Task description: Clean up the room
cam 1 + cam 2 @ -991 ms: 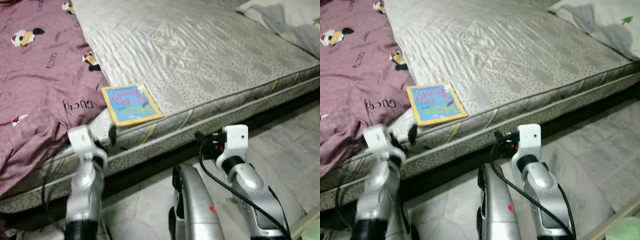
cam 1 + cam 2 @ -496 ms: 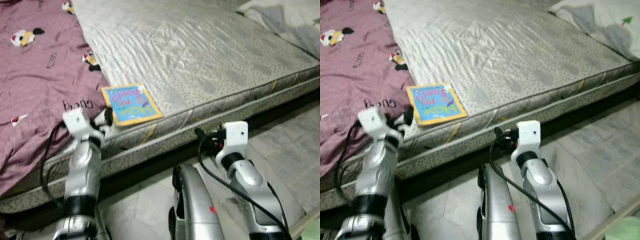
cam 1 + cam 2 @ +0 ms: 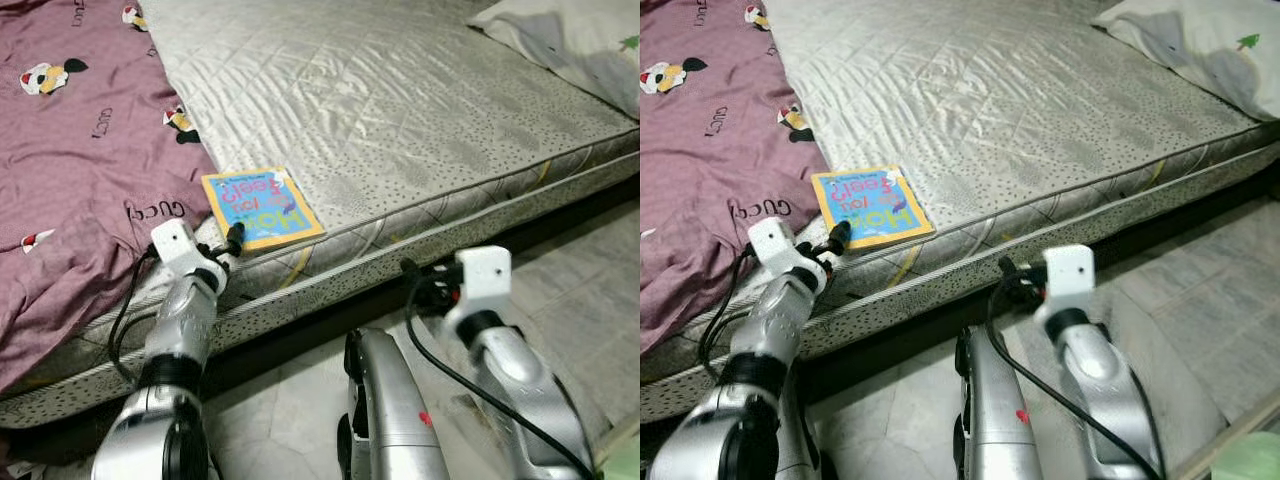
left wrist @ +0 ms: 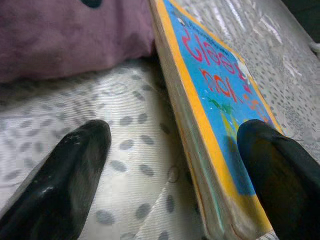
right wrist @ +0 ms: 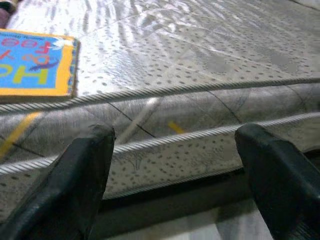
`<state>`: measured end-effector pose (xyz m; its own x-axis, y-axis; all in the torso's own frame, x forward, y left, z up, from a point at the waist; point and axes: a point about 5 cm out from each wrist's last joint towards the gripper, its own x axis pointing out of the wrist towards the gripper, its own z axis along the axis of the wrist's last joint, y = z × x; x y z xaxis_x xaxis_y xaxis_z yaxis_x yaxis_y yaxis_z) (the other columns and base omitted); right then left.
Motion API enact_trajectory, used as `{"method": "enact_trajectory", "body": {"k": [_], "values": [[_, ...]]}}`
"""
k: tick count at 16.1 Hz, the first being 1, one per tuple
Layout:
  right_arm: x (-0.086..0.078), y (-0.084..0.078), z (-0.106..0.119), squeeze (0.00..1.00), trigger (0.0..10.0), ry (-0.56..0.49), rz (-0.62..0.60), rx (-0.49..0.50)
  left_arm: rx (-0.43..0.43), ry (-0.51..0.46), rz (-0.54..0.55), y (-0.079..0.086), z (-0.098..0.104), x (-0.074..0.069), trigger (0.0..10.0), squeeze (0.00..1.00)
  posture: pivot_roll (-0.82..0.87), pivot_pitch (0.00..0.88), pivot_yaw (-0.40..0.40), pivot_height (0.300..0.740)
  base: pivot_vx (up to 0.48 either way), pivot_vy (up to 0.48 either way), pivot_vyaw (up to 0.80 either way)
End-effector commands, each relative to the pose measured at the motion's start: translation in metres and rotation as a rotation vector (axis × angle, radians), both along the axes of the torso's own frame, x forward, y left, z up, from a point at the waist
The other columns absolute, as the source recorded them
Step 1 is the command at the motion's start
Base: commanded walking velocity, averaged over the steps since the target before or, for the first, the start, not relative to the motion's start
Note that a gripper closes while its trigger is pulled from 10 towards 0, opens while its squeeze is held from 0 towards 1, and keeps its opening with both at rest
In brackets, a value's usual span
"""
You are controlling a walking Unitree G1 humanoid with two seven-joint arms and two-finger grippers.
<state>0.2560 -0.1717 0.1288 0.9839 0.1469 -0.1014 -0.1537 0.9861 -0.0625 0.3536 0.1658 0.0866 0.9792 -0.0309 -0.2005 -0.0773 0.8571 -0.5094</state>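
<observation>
Books: one book (image 3: 262, 207) is counted, lying on the mattress.
Mattresses: one mattress (image 3: 400, 110) is seen.
Blankets: one purple blanket (image 3: 70, 150) is seen.
Pillows: one pillow (image 3: 575, 40) is counted.
Grippers: two are counted, the left gripper (image 4: 175, 170) and the right gripper (image 5: 172, 175).
Fingers: two black ones are seen on each gripper.

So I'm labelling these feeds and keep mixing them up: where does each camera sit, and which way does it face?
Left eye and right eye views: on the head, looking down at the mattress, book and purple blanket; both silver arms show.
Left wrist view: along the open left tool, fingers either side of the book's edge.
Right wrist view: along the open right tool, facing the mattress side.
All views share the book.
</observation>
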Motion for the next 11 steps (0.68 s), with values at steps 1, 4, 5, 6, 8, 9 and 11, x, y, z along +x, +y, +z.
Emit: {"method": "enact_trajectory", "body": {"k": [1, 4, 5, 6, 8, 9, 11], "values": [[-0.006, -0.009, 0.005, 0.00, 10.0, -0.003, -0.027, -0.016, -0.029, 0.030, -0.021, -0.005, -0.006, 0.001, 10.0, 0.00, -0.26, 0.130, -0.053, 0.457, 0.000, 0.000, 0.00], [-0.015, -0.012, 0.006, 0.00, 10.0, 0.002, -0.035, -0.022, -0.041, 0.026, -0.076, -0.016, -0.002, 0.007, 10.0, 0.00, -0.28, 0.145, -0.049, 0.457, 0.000, 0.000, 0.00], [-0.018, -0.011, 0.007, 0.00, 10.0, 0.006, -0.034, -0.021, -0.046, 0.036, -0.119, -0.027, -0.001, 0.009, 10.0, 0.00, -0.28, 0.151, -0.046, 0.442, 0.000, 0.000, 0.00], [-0.018, -0.010, 0.008, 0.00, 10.0, 0.006, -0.033, -0.019, -0.055, 0.040, -0.153, -0.035, 0.000, 0.011, 10.0, 0.00, -0.28, 0.155, -0.044, 0.427, 0.000, 0.000, 0.00], [-0.019, -0.010, 0.009, 0.00, 10.0, 0.010, -0.034, -0.020, -0.067, 0.061, -0.202, -0.045, -0.003, 0.011, 10.0, 0.00, -0.29, 0.156, -0.045, 0.423, 0.000, 0.000, 0.00], [-0.019, -0.010, 0.010, 0.00, 10.0, 0.012, -0.034, -0.021, -0.078, 0.062, -0.213, -0.046, -0.003, 0.011, 10.0, 0.00, -0.29, 0.159, -0.046, 0.423, 0.000, 0.000, 0.00], [-0.019, -0.010, 0.010, 0.00, 10.0, 0.012, -0.034, -0.021, -0.087, 0.060, -0.216, -0.046, -0.003, 0.011, 10.0, 0.00, -0.29, 0.159, -0.046, 0.423, 0.000, 0.000, 0.00]]}}
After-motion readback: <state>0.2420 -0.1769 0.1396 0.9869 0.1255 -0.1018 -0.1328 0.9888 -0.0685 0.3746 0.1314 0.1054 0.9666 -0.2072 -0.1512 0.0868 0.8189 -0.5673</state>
